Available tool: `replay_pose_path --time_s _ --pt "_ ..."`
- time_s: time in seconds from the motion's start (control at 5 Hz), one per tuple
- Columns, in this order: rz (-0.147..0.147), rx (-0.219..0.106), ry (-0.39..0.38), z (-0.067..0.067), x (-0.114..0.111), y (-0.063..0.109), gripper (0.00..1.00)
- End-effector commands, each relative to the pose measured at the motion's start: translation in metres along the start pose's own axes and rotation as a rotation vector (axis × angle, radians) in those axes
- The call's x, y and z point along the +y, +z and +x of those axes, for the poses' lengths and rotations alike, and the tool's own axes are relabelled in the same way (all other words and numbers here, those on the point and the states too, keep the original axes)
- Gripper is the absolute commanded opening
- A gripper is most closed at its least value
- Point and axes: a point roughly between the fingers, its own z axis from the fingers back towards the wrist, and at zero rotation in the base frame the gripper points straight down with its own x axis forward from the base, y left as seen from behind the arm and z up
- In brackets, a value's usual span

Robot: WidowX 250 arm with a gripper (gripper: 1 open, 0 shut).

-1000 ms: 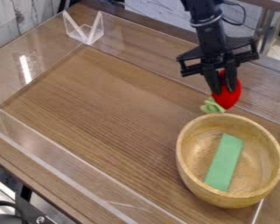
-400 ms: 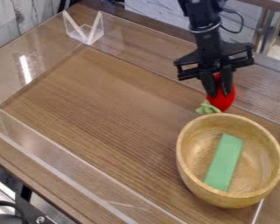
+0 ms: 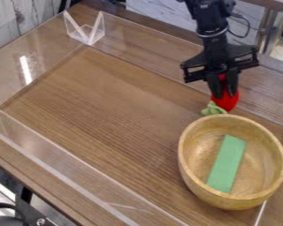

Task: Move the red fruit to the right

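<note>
The gripper (image 3: 225,91) reaches down steeply from the top of the view, on the far right part of the wooden surface (image 3: 109,106). Its jaws are clenched around the red fruit (image 3: 229,98), which shows as a bright red patch between the dark fingers (image 3: 218,85). The fruit's light green leafy cap (image 3: 212,109) sticks out at the lower left, down at the wood, though whether it actually touches cannot be told.

Just near of the fruit stands a round wooden bowl (image 3: 198,173), in the near right corner of the surface. The fruit is outside the bowl, close to its far rim but apart from it. Inside the bowl lies a flat green block (image 3: 230,161), set at a slant with one end toward the far rim and the other toward the near side.

Low clear plastic walls (image 3: 38,150) border the surface on the left and near sides, and a clear folded piece (image 3: 85,29) stands at the far left corner.
</note>
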Motion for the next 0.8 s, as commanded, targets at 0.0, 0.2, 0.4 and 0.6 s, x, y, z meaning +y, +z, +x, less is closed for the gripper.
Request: replay_pose_path --time_s 0.0,0.2,0.4,0.6 --pt "-0.010 -0.043 -0.005 0.001 -0.007 0.003 0.00" --pt "0.004 -0.048 0.009 0.003 -0.001 0.004 1.00" --pt "0.015 -0.056 0.031 0.008 0.004 0.006 0.00" --pt "0.024 -0.083 0.096 0.018 0.015 0.006 0.00"
